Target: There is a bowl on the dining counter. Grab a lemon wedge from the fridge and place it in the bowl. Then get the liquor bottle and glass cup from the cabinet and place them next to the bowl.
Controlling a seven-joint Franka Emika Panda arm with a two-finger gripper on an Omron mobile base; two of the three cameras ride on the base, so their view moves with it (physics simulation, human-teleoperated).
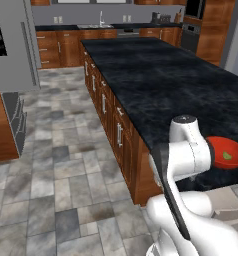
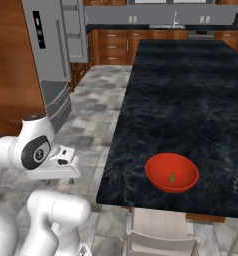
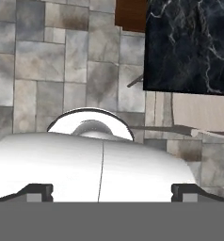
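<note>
The red bowl [image 2: 172,172] sits near the near end of the black dining counter [image 2: 191,90], with the small greenish lemon wedge [image 2: 172,177] lying inside it. From the other side the bowl [image 1: 227,152] and the wedge [image 1: 227,156] peek out past my arm. The grey fridge [image 1: 11,45] stands across the tiled floor, also the fridge [image 2: 53,55] at upper left. My gripper [image 3: 112,192] is tucked low by my own body, beside the counter's corner [image 3: 194,42]. Its fingertips [image 3: 38,190] stand wide apart, open and holding nothing. The liquor bottle and glass cup are out of view.
Brown wooden drawers and doors [image 1: 106,105] line the counter's side. More brown cabinets [image 1: 61,47] run under the back wall counter with a sink. A pale chair [image 2: 161,230] stands at the counter's near end. Grey tiled floor [image 1: 56,160] lies open between counter and fridge.
</note>
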